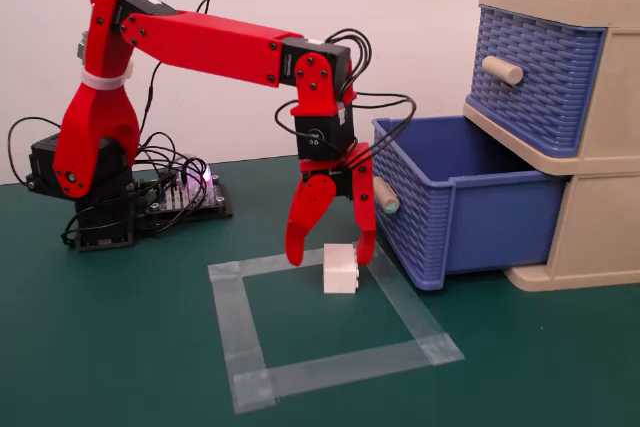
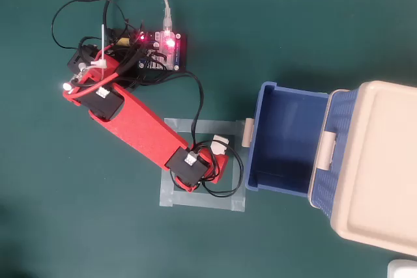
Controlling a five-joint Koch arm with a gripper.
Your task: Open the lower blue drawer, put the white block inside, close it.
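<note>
Red arm reaches out from its base at left of the fixed view, w/ the wrist pointing straight down and the gripper [image 1: 331, 253] hanging over the white block [image 1: 340, 269]. Jaws are spread apart, one finger tip at the block's left side and the other at its right/rear, so they straddle it; can't tell if either tip touches it, and nothing is clamped. Block sits on the green table [image 1: 120, 347], inside the square of clear tape [image 1: 240, 342], near that square's far right corner. In the overhead view most of the block [image 2: 220, 140] shows past the wrist, just left of the drawer knob. Lower blue drawer [image 1: 450, 212] is pulled well out of the beige cabinet [image 1: 590, 237], open top showing an empty interior from above [image 2: 287, 138]; its knob w/ the teal end [image 1: 384, 196] faces the arm, close by the right jaw. Upper blue drawer [image 1: 535, 67] w/ plain beige knob is pushed in. Controller board [image 2: 163, 50] w/ lit LEDs and cables sits beside the arm base.
</note>
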